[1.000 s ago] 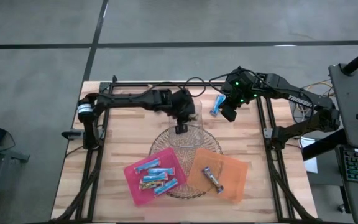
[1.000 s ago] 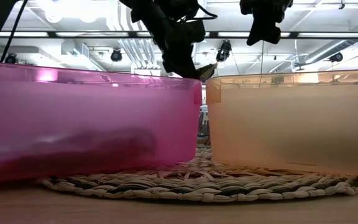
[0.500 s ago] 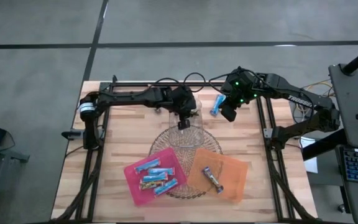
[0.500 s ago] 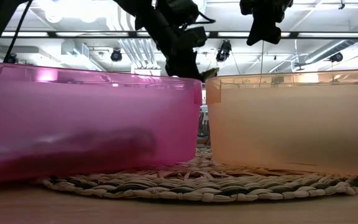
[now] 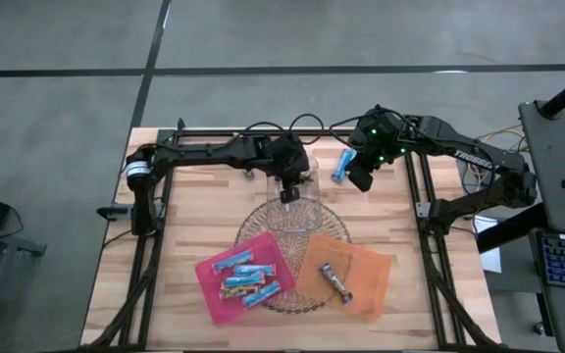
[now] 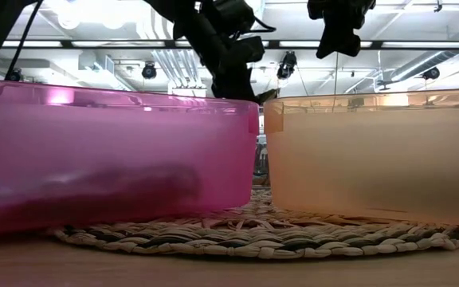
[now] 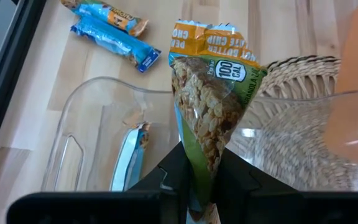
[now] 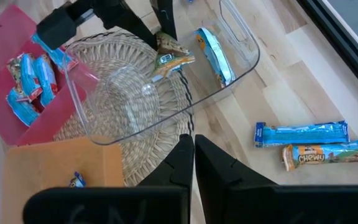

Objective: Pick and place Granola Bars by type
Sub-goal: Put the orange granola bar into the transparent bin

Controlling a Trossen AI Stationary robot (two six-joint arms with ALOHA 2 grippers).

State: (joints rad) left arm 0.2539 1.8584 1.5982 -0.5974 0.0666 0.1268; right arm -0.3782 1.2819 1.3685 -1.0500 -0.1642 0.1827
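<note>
My left gripper [image 5: 288, 195] hangs over the clear plastic box [image 5: 294, 192], shut on a green and orange granola bar [image 7: 213, 124], which also shows in the right wrist view [image 8: 174, 59]. One light blue bar [image 7: 129, 163] lies flat on the box's floor. A blue bar [image 8: 302, 133] and a tan-ended blue bar [image 8: 329, 153] lie side by side on the wood at the table's far side. Several blue bars [image 5: 243, 278] lie in the pink tray [image 5: 207, 286]. A dark bar [image 5: 336, 281] lies in the orange tray [image 5: 373, 267]. My right gripper [image 8: 190, 152] is shut and holds nothing, hovering beside the two far bars. My left gripper pinches the green and orange bar by one end [image 7: 202, 182] between its two fingers, coming from above and pointing down. The bar reaches out past the fingertips, lifted clear over the clear box, with its orange free end [image 7: 213, 37] out to the side.
The clear box and both trays stand on a round woven mat [image 5: 263, 224] in the table's middle. Black frame rails [image 5: 149, 265] run along the left and right sides. Bare wood lies at the near left corner [image 5: 135, 314]. The low view faces the walls of the pink tray [image 6: 110, 151] and orange tray [image 6: 373, 151].
My left gripper, still shut on the green and orange bar, has shifted a little toward the table's far edge over the clear box during the first half second, then kept still.
</note>
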